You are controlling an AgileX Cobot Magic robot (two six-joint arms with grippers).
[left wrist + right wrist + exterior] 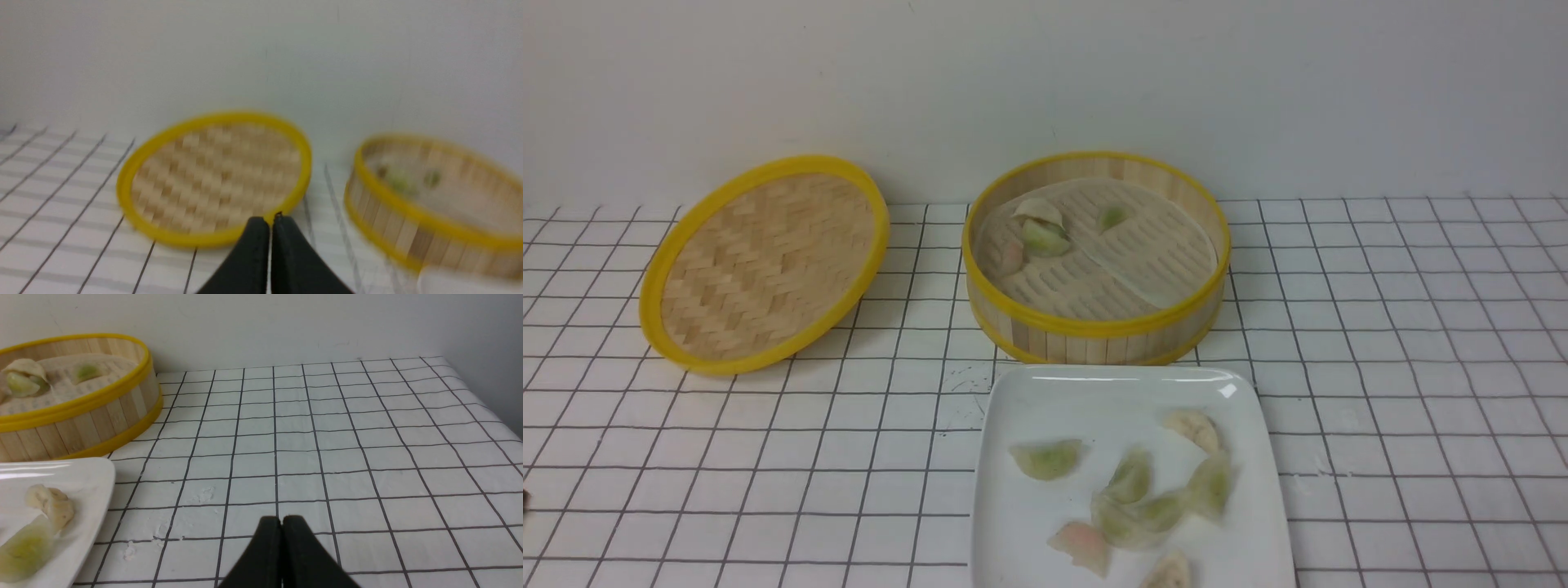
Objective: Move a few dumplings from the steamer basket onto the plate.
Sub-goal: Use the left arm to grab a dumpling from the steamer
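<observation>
The steamer basket [1094,331] stands at the back centre with several dumplings [1042,237] on its pale liner. It also shows in the left wrist view [392,220] and in the right wrist view [81,420]. The white plate [1062,392] lies in front of the basket and holds several dumplings [1047,459]. The plate's corner shows in the right wrist view [94,473]. My left gripper [270,222] is shut and empty, well above the table in front of the lid. My right gripper [282,520] is shut and empty over bare grid cloth, right of the plate. Neither gripper shows in the front view.
The woven yellow-rimmed lid [764,261] leans at the back left; it also shows in the left wrist view [216,175]. The white wall [1045,82] runs behind everything. The table's right edge [490,404] shows in the right wrist view.
</observation>
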